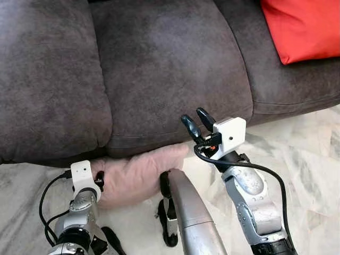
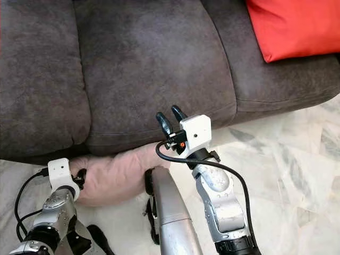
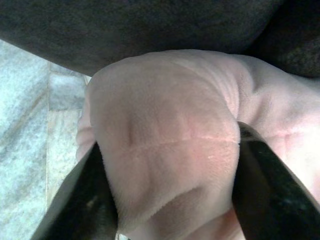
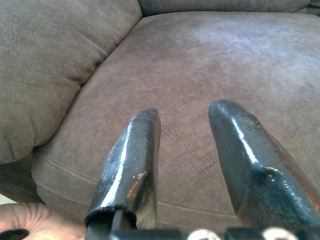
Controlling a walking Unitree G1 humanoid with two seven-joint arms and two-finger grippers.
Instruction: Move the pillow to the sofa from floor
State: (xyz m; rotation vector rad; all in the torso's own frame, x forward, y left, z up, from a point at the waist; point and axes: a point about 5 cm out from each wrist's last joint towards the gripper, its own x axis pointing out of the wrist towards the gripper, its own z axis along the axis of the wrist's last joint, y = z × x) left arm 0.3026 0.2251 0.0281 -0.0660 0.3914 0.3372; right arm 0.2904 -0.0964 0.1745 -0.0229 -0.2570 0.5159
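A pale pink pillow (image 1: 139, 174) lies on the marble floor, pressed against the base of the dark grey sofa (image 1: 159, 64). My left gripper (image 3: 170, 142) is at the pillow's left end (image 2: 109, 178), and its black fingers (image 3: 92, 200) are shut on a thick fold of the pink fabric. My right gripper (image 1: 195, 122) is raised above the pillow's right end, at the front edge of the middle seat cushion (image 4: 210, 65). Its fingers (image 4: 132, 155) stand open with nothing between them.
A red cushion (image 1: 303, 26) rests on the sofa's right seat. White marble floor (image 1: 308, 159) stretches to the right of the right arm. A silver limb of my body (image 1: 188, 212) rises at the bottom middle, just beside the pillow.
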